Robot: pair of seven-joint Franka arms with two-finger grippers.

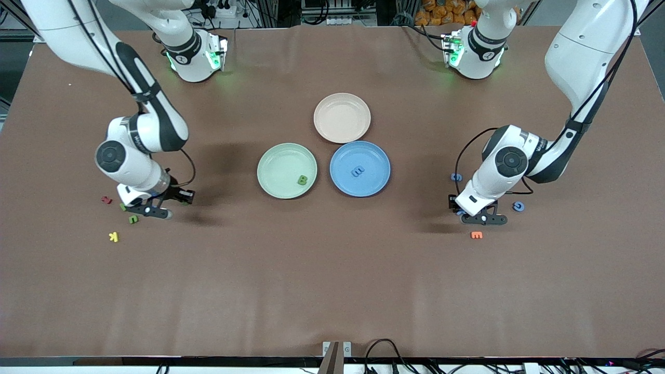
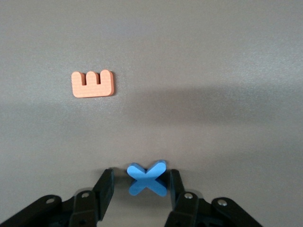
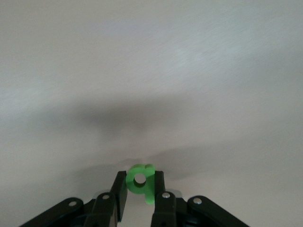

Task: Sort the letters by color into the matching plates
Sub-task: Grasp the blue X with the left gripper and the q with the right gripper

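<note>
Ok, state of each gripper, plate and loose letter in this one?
Left gripper: closing around blue X.
Right gripper: shut on green letter.
Green plate: holds green B.
Blue plate: holds blue E.
Beige plate: empty.
Orange E: lying flat on table.

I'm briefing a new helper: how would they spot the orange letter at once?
Start at the blue plate, then look toward the left arm's end of the table, where the left tool hangs low. The orange letter E lies just nearer the front camera than that tool; the letters around it are blue.
</note>
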